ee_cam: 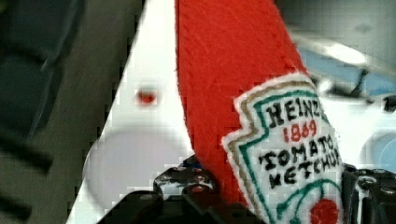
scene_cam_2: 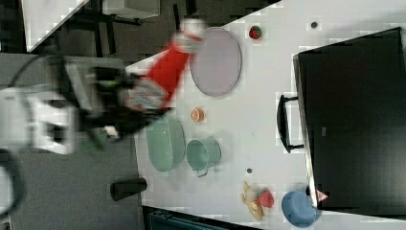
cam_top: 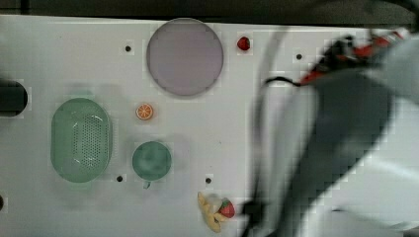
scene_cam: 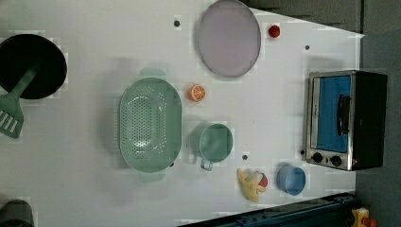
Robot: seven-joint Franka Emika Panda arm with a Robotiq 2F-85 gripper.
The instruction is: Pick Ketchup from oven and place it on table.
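Note:
My gripper (scene_cam_2: 136, 103) is shut on the Ketchup (scene_cam_2: 167, 67), a red bottle with a white label and a white cap. In the right view it hangs in the air over the table's (scene_cam_2: 249, 139) left edge, tilted, cap toward the round plate. In the wrist view the Ketchup (ee_cam: 224, 70) stands between my dark fingers (ee_cam: 187, 186), its label facing the camera. The oven (scene_cam: 345, 118) stands at the left view's right with its blue glass door closed. From the right view the oven (scene_cam_2: 354, 120) shows its black top and handle, well apart from the bottle. My blurred arm (cam_top: 346, 138) covers the top view's right.
A grey-lilac plate (scene_cam: 229, 38), a small strawberry (scene_cam: 274, 31), an orange slice (scene_cam: 196, 92), a green colander (scene_cam: 150, 125) and a green cup (scene_cam: 213, 143) sit on the table. A banana toy (scene_cam: 250, 183) and a blue bowl (scene_cam: 291, 180) lie near the oven. A black pan (scene_cam: 30, 66) holds a spatula.

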